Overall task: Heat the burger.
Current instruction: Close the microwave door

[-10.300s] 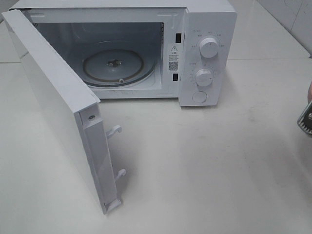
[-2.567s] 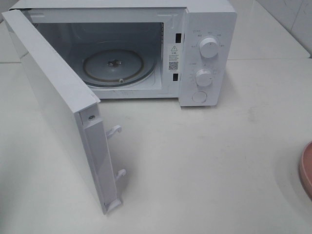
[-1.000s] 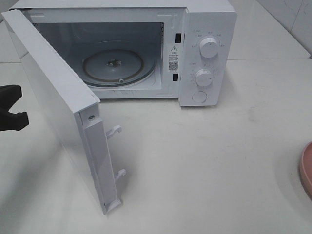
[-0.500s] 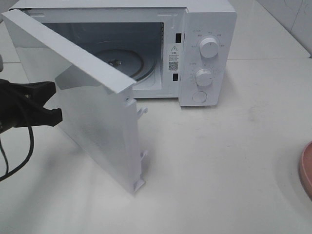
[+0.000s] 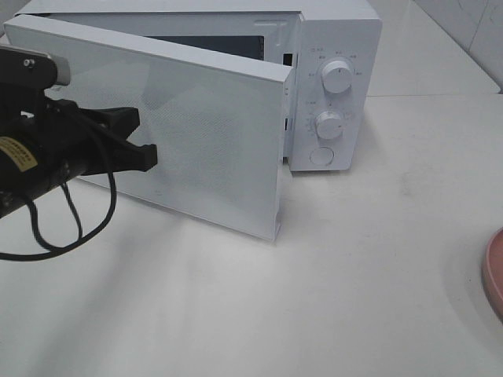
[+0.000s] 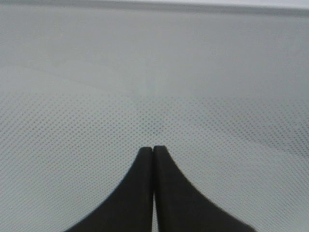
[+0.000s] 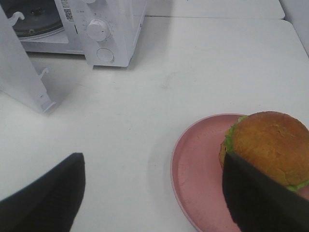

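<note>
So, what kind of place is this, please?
Probably a kitchen-style test bench: a white microwave stands on a plain white tabletop, a burger waits on a pink plate, and pale wall tiles show in the corner.

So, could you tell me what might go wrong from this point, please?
1. The left gripper's shut fingers press on the microwave door, now almost closed, while the burger sits outside on the pink plate. The door would have to be opened again before heating.
2. Pushed harder, the microwave might slide on the smooth white table.
</note>
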